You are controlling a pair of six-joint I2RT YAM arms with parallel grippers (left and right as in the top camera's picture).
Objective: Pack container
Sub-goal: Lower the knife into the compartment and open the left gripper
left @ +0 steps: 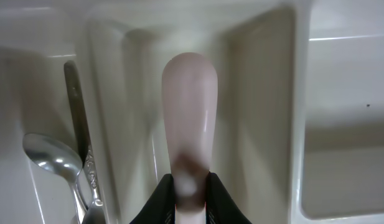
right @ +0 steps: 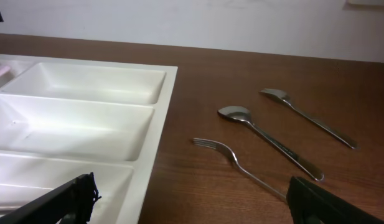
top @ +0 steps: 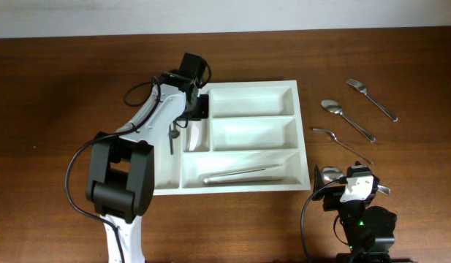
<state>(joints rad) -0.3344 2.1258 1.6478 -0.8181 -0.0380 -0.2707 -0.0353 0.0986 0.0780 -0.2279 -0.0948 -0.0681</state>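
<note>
A pale utensil handle (left: 190, 106) is clamped by the left gripper (left: 190, 190), lengthwise over a narrow compartment of the cutlery tray (top: 254, 135); the right gripper (right: 188, 202) is held wide.

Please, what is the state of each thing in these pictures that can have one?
tray: partly filled, both short compartments empty
left pincer: shut on the held utensil
held utensil: gripped, over a narrow compartment
right pincer: open, empty
tray spoon: lying in the outer narrow compartment
long-compartment utensil: lying flat
far fork: loose on the table
middle spoon: loose, unpacked
near fork: loose, unpacked
nearest spoon: loose, partly hidden
</note>
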